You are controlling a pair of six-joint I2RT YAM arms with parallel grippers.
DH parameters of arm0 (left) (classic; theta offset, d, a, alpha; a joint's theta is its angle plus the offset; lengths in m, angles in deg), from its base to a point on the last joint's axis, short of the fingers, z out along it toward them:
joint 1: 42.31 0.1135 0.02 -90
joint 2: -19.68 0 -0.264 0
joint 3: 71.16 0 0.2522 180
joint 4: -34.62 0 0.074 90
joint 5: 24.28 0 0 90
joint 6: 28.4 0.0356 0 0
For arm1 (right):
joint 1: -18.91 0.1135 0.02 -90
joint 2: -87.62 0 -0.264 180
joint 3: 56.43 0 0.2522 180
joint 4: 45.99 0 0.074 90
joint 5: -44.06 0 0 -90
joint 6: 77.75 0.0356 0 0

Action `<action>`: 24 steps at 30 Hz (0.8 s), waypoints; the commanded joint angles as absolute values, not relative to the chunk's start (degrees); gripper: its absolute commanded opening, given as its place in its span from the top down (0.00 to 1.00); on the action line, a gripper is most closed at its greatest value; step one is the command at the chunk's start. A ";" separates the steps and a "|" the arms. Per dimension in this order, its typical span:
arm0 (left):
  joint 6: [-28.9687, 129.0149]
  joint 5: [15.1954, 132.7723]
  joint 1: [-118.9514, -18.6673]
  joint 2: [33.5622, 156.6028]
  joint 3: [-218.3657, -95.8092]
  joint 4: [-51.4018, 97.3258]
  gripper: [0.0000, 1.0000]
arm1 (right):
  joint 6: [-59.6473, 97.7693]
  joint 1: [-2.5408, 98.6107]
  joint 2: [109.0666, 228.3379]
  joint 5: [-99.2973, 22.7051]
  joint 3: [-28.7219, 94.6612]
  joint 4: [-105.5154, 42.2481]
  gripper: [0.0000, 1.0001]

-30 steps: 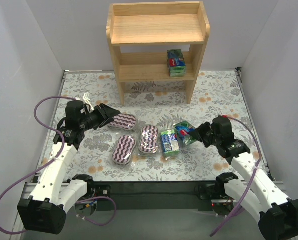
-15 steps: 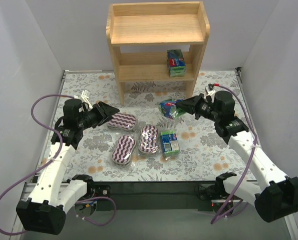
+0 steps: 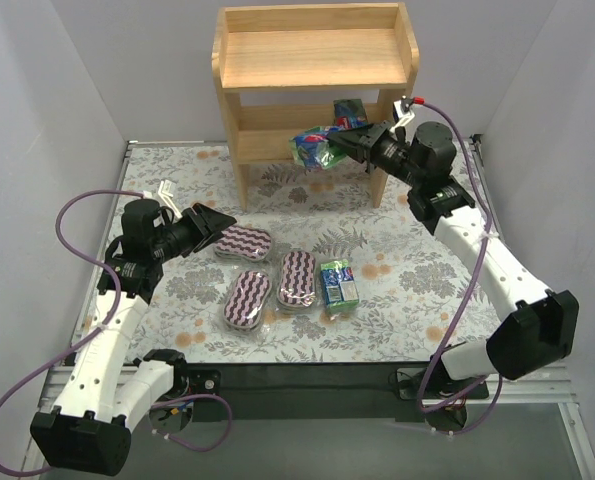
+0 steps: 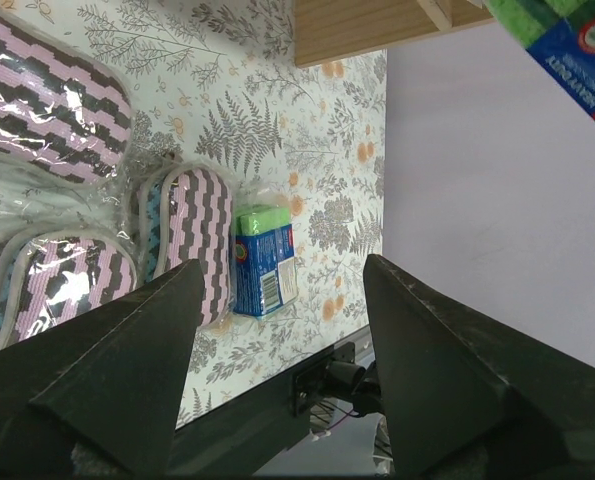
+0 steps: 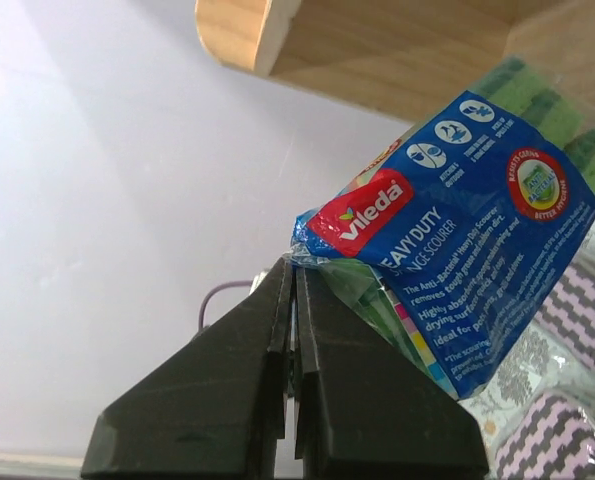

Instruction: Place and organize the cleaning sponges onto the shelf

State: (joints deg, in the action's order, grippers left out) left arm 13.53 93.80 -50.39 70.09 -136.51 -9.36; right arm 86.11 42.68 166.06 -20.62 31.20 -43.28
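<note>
1. While the right gripper (image 3: 345,147) is pinching one sponge pack (image 3: 315,150) by a thin fold of its wrapper, jaws clenched tight on the plastic, the pack is hanging in the air just in front of the lower tier of the shelf (image 3: 317,58), not yet resting on the wood.
2. Another boxy pack (image 3: 351,125) is already sitting towards the right end of that lower tier, so I would be aiming the carried one into the free space to its left, lined up beside it rather than piled on top.
3. Because the grip is only on the wrapper edge, the pack is dangling at a tilt. Going in slowly, low under the top tier, is looking like the way to spare it a knock against the front edge or the side panel.
4. Letting go only once its base is lying flat on the tier is seeming the safe choice.
5. Over on the other side, the left gripper (image 3: 215,222) is hovering with jaws apart and nothing between them, just beside one of three oval striped pads (image 3: 245,242). Those pads and a third pack (image 3: 338,281) are lying on the table (image 3: 427,300).
</note>
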 commanded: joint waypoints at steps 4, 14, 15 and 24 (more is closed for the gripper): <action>13.44 93.41 -50.31 68.98 -138.71 -11.22 0.41 | 85.37 42.99 174.62 -25.11 40.55 -47.61 0.99; 13.35 92.97 -50.31 69.07 -139.85 -11.22 0.41 | 83.00 44.13 186.75 -32.82 49.97 -48.05 0.99; 13.26 92.97 -50.22 68.98 -139.76 -11.22 0.41 | 82.91 44.13 187.37 -33.71 50.93 -47.96 0.99; 13.00 92.71 -50.31 69.42 -139.76 -10.78 0.42 | 80.98 45.89 189.58 -40.74 50.60 -40.67 0.99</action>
State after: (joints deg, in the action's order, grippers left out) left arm 13.07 93.19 -50.39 69.98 -138.22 -10.01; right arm 82.57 44.82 189.99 -37.51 50.19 -41.99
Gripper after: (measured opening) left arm 0.580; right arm 0.016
